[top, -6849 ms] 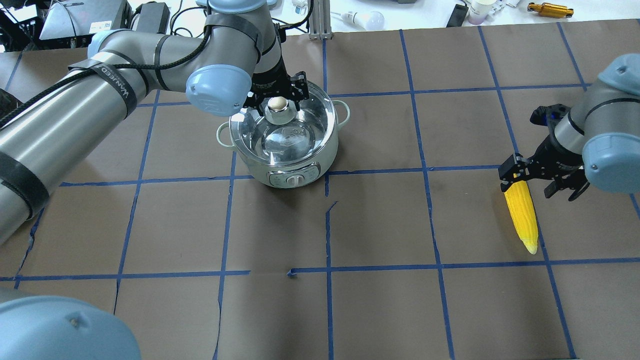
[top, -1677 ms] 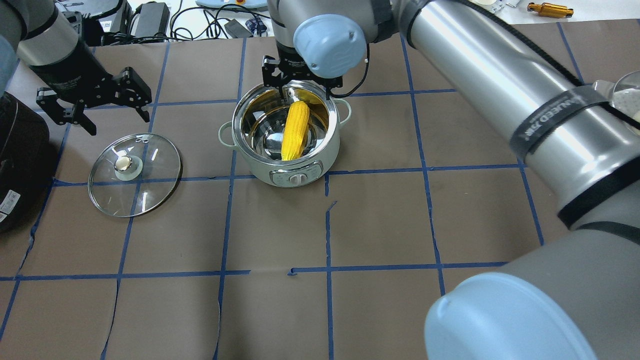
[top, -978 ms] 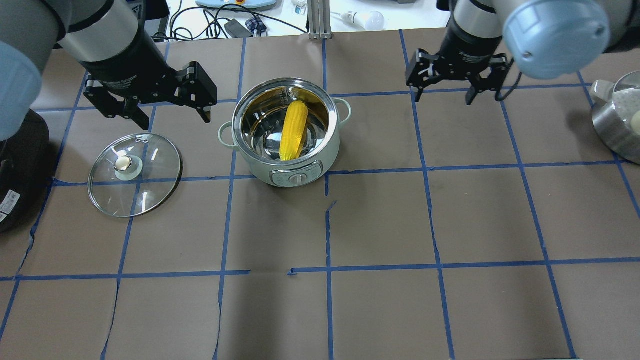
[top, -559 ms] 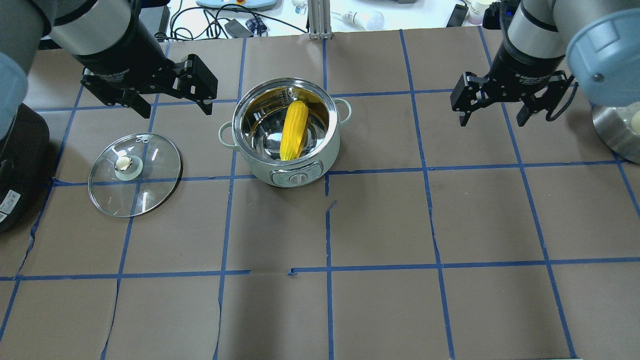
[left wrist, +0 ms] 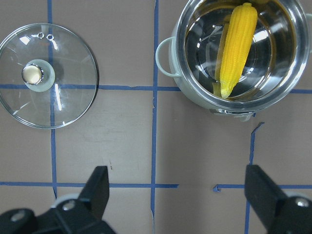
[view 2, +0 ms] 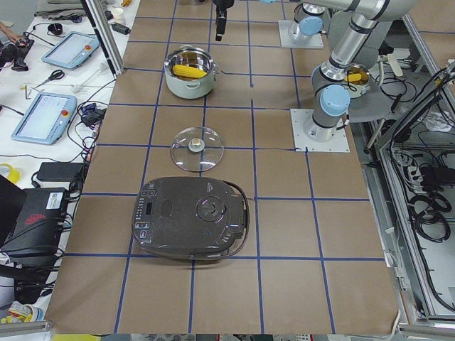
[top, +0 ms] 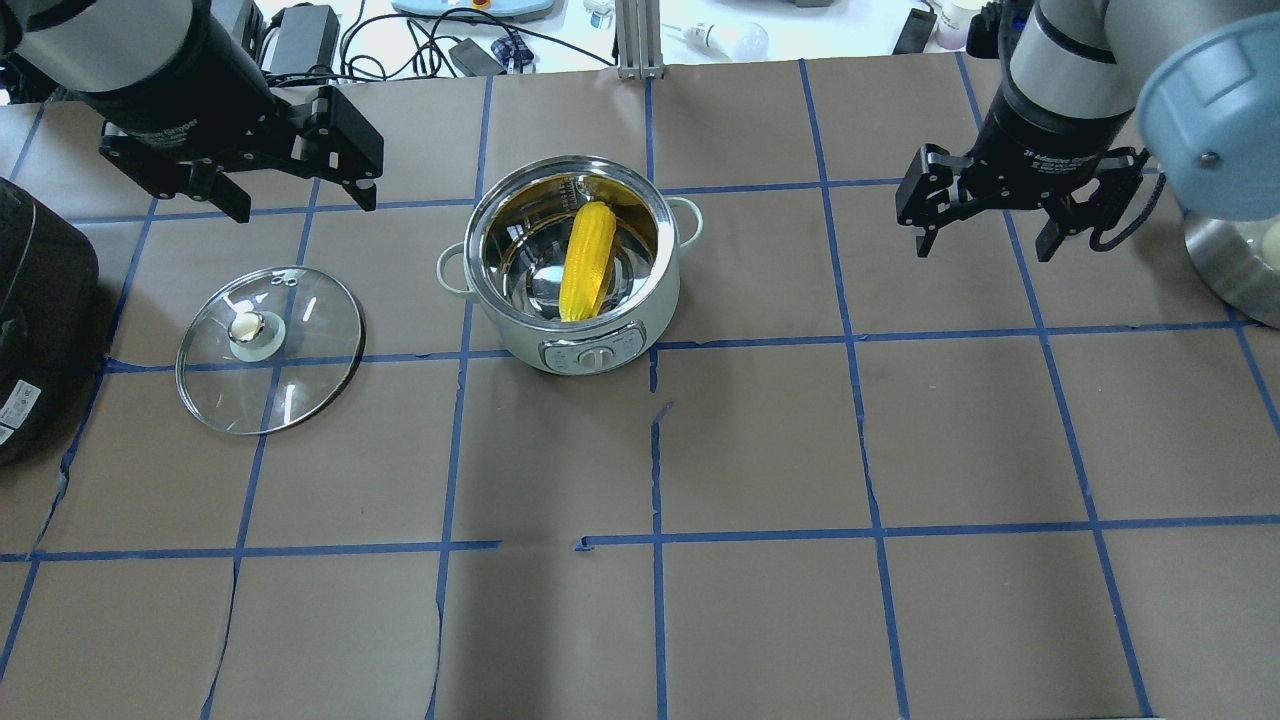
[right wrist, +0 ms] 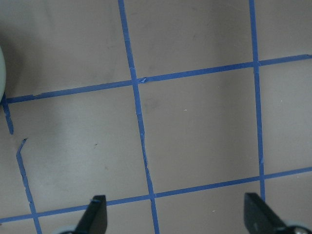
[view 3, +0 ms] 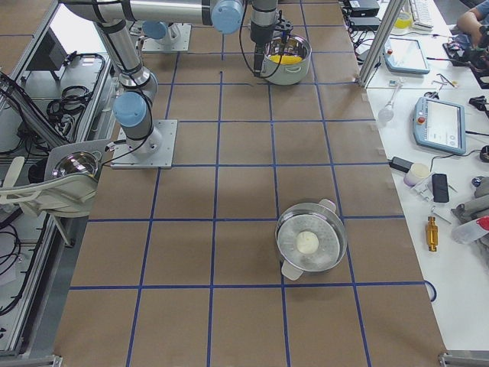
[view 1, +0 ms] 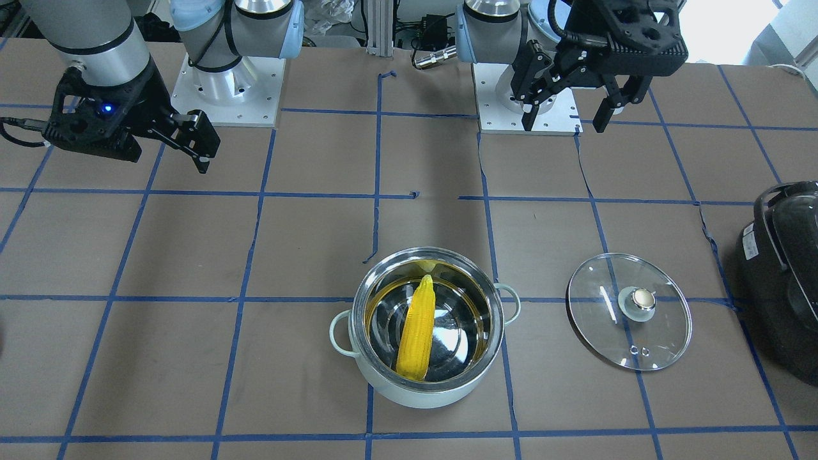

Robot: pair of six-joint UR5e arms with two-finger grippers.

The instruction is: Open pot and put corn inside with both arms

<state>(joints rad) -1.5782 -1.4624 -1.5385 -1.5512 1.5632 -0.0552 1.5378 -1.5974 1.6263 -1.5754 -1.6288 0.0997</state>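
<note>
Beside pot (top: 515,340) — glass lid (top: 290,370) flat, black appliance (top: 40,320) beyond.

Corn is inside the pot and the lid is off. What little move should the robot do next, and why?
Probably just pull the left hand and right hand back to rest. Both hang open and empty, the corn lies in the open pot, and the lid lies flat on the table beside it, so the job looks done.

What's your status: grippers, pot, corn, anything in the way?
Left black two-finger gripper open, empty; right gripper likewise. Yellow corn cob inside round mint-green pot. Round glass lid off, flat on table. Nothing blocking.
</note>
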